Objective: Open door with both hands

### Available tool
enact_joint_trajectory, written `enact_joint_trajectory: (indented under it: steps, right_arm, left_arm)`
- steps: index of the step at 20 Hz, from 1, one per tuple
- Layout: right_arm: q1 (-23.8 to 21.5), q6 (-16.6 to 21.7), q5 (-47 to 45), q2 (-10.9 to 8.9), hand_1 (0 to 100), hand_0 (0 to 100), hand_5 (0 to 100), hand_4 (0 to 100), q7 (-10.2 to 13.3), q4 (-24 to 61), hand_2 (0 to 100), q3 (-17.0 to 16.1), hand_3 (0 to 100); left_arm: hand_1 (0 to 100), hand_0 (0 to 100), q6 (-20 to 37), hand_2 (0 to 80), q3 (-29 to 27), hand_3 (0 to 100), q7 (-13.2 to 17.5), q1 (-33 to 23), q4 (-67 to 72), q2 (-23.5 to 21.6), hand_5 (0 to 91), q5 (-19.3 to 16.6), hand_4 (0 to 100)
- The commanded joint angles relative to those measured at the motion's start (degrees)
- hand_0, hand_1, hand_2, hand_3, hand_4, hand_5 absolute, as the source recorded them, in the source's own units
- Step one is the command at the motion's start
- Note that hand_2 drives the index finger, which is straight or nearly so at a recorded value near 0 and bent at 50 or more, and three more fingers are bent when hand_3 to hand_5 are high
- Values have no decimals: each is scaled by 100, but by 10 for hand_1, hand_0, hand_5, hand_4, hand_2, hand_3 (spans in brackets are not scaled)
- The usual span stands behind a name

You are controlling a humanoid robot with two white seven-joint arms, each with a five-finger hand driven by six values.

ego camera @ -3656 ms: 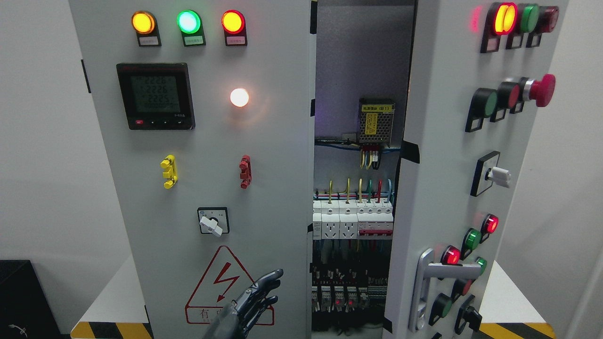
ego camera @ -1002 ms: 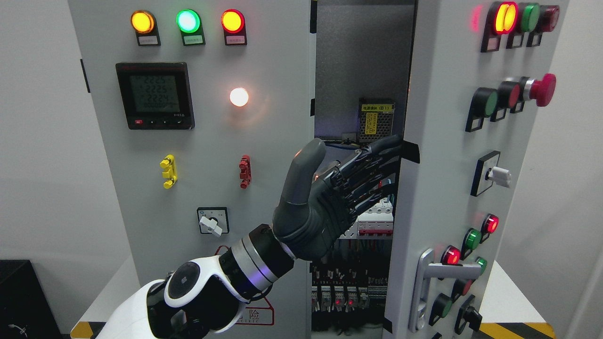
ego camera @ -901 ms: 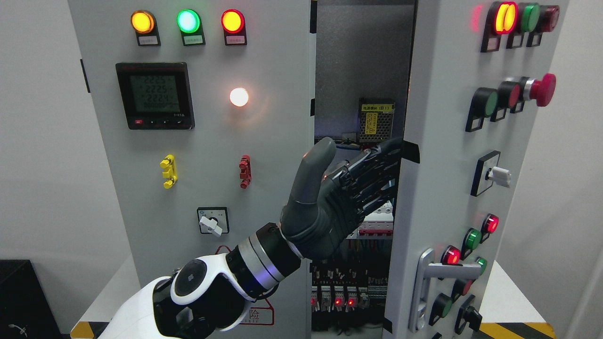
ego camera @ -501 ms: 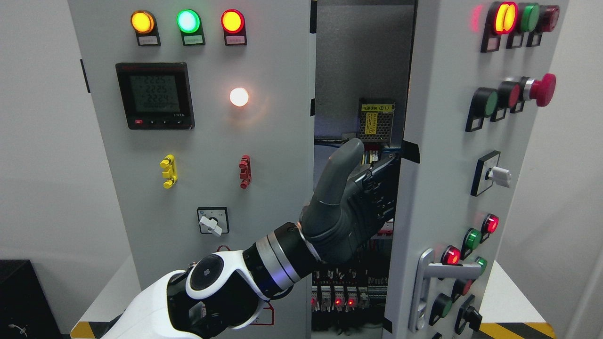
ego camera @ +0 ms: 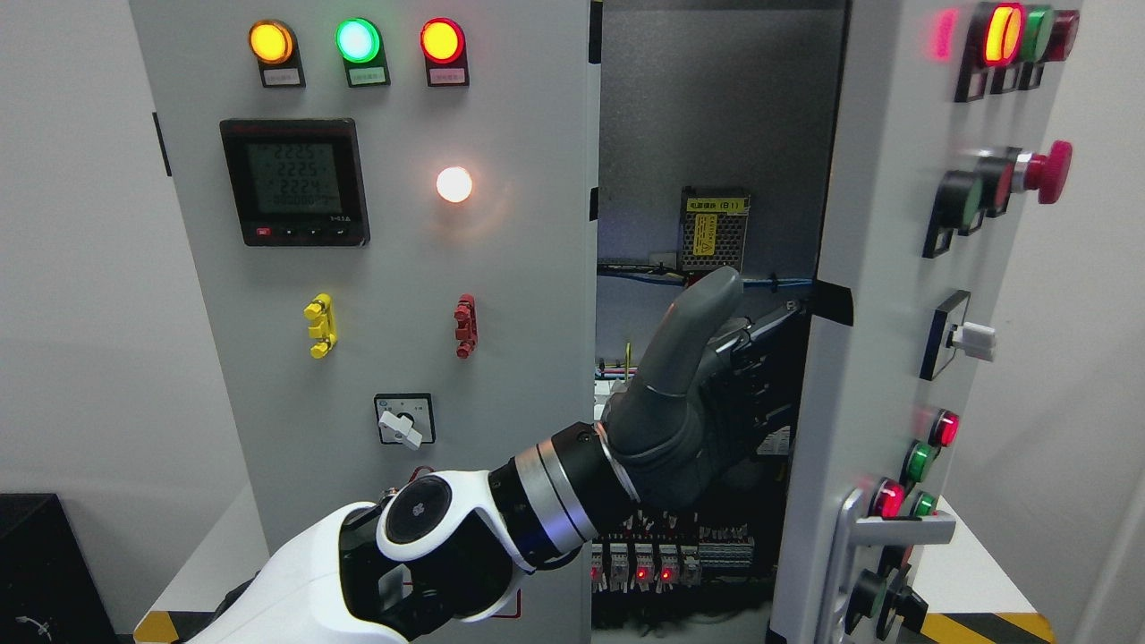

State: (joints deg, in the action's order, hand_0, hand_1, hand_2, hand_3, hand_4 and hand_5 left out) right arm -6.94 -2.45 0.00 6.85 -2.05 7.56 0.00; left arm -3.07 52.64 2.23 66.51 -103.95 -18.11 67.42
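The grey cabinet's right door (ego camera: pixel 881 268) stands partly swung outward, showing the inside (ego camera: pixel 716 116). It carries buttons, a red mushroom stop (ego camera: pixel 1047 170) and a silver lever handle (ego camera: pixel 863 546) low down. My left hand (ego camera: pixel 747 367) reaches across from the lower left into the gap. Its thumb points up and its straight fingers (ego camera: pixel 769 335) lie against the inner side of the door's free edge, open and holding nothing. The left door (ego camera: pixel 402 286) is closed. My right hand is out of view.
Inside are a mesh-cased power supply (ego camera: pixel 714 228), cables and rows of breakers with red lights (ego camera: pixel 644 559). The left door bears three lamps, a meter (ego camera: pixel 295 183) and a rotary switch (ego camera: pixel 404 420). The cabinet stands on a white table with hazard striping (ego camera: pixel 966 622).
My left hand rose from below, went into the gap and moved right against the right door's edge. Over the last half second the door swung further right, widening the opening.
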Motion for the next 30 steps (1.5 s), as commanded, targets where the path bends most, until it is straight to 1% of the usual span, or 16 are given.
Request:
enact_joint_trajectory:
  steps: [1,10,14,17,20,23,30]
  right_arm:
    - [0,-2,185,1,0,0,0,0,2,0,0,97,0]
    - [0,7,185,1,0,0,0,0,2,0,0,97,0]
    - [0,-2,185,1,0,0,0,0,2,0,0,97,0]
    - [0,-1,185,1,0,0,0,0,2,0,0,97,0]
    - [0,-2,185,1,0,0,0,0,2,8,0,97,0]
    - [0,-2,185,1,0,0,0,0,2,0,0,97,0]
    - [0,-2,185,1,0,0,0,0,2,0,0,97,0]
  left_arm:
    - [0,0,-44,0,264,0,6,160,6,158,0,17,0]
    - [0,0,-53,0,528,0,6,415,-20,413,0,17,0]
    - [0,0,-70,0,581,0,6,450,-12,632,0,17,0]
    - [0,0,-79,0,791,0,6,494,-3,747,0,17,0]
    - [0,0,-79,0,818,0,6,547,6,870,0,17,0]
    - [0,0,-88,0,958,0,6,740,24,1010,0,8,0]
    - [0,0,-88,0,1222,0,-3,916,286,1406,0,8,0]
